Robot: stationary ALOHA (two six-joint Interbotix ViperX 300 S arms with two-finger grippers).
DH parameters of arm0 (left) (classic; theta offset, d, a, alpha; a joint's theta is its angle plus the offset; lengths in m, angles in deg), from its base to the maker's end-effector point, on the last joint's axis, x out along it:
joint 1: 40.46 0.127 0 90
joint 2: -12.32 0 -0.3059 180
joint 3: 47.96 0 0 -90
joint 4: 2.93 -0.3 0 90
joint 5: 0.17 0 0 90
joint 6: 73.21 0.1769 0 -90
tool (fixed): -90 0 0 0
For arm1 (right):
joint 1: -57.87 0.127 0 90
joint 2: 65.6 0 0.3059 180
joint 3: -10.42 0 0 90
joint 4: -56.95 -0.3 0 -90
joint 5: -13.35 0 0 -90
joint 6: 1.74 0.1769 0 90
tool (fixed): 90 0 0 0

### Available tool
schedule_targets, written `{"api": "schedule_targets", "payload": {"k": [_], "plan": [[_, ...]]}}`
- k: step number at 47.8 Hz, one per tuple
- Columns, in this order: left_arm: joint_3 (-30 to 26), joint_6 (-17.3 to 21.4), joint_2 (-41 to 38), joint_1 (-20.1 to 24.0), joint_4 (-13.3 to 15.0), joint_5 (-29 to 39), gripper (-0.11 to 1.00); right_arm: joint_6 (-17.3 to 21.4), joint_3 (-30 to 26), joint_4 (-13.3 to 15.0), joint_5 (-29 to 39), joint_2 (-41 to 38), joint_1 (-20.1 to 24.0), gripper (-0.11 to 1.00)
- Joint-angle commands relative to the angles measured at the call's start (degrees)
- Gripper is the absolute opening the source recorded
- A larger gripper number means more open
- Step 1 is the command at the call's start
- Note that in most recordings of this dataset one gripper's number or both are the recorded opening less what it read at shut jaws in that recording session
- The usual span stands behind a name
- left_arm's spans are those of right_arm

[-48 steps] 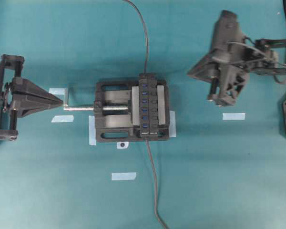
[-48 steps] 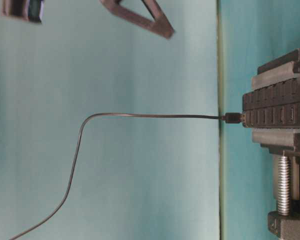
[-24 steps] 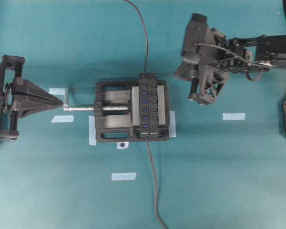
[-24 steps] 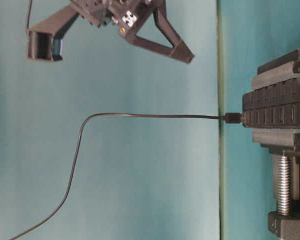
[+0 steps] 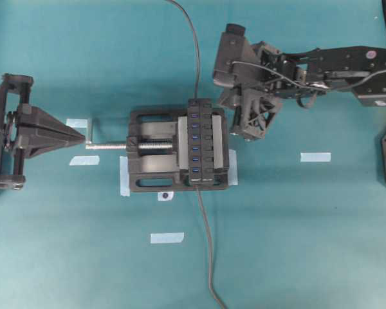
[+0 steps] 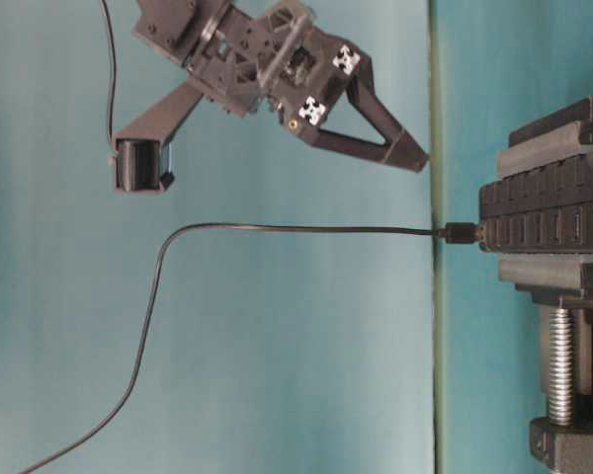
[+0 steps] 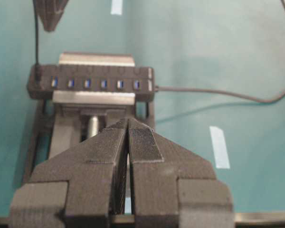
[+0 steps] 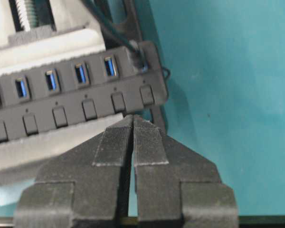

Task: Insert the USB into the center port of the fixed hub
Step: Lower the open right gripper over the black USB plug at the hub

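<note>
The fixed hub (image 5: 200, 143) is a black strip clamped in a vise, its row of blue sockets facing up. The USB (image 6: 462, 233) stands plugged in the end socket at the far end, also seen as the USB (image 8: 141, 62); its thin cable (image 5: 196, 51) runs off the top. The center port (image 5: 195, 136) is empty, as the center port (image 7: 87, 83) shows. My right gripper (image 5: 248, 134) hovers shut and empty just right of the hub's far end, with its tips (image 8: 133, 117) over the button edge. My left gripper (image 5: 83, 135) rests shut and empty at the left.
The black vise (image 5: 148, 168) has a silver screw (image 5: 109, 146) pointing at my left gripper. The hub's own lead (image 5: 207, 244) runs toward the near edge. Pale tape strips lie on the teal cloth, one strip (image 5: 315, 156) at the right and another strip (image 5: 167, 237) in front.
My right arm has swung left from the far right toward the hub's far end and come lower, still shut. The left arm, hub and cables have not moved.
</note>
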Motion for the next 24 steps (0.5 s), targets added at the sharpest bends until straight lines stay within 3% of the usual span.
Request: {"api": "schedule_targets", "payload": {"k": [1, 16, 24], "plan": [[-1.4, -0.1, -0.2, 0.1, -0.1, -0.4, 0.0, -0.6, -1.4, 0.1, -0.6, 0.6, -0.1, 0.03], [-1.3, -0.1, -0.2, 0.2, -0.1, -0.4, 0.0, -4.2, -1.6, 0.3, -2.6, -0.3, -0.1, 0.06], [-1.2, -0.2, 0.0, 0.2, -0.1, -0.4, 0.0, -5.0, -2.4, 0.3, -3.1, -1.7, -0.1, 0.22]]}}
